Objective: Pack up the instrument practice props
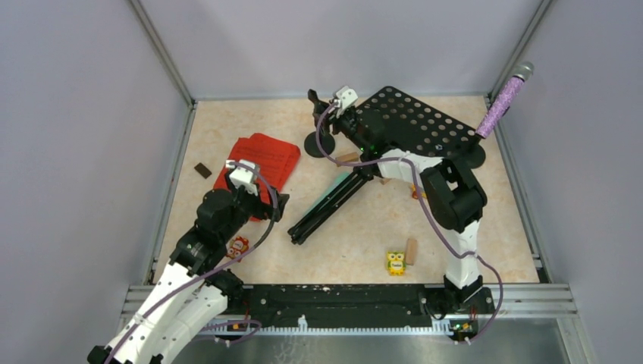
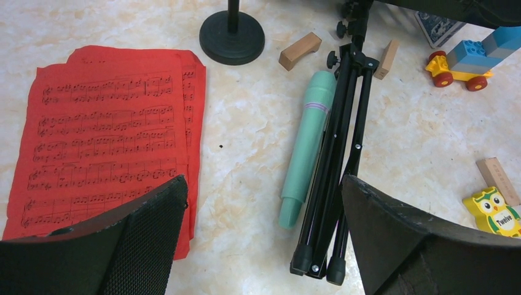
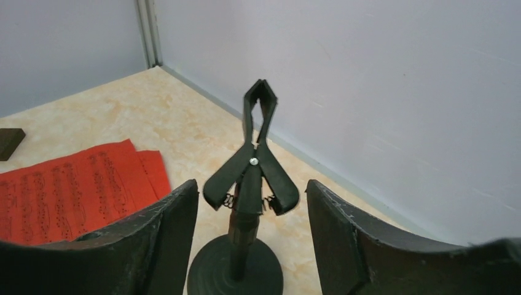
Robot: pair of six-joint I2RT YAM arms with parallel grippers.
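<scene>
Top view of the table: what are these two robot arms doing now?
Nothing is held yet. The right end effector is open, lined up on the clip of a black mic holder. The left end effector is open above the table, between the red sheet music and the mint-green microphone lying beside the folded tripod legs.

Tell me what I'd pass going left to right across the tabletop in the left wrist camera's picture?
Red sheet-music pages → black round-based mic holder → mint-green microphone → folded tripod legs → yellow owl figure.
</scene>
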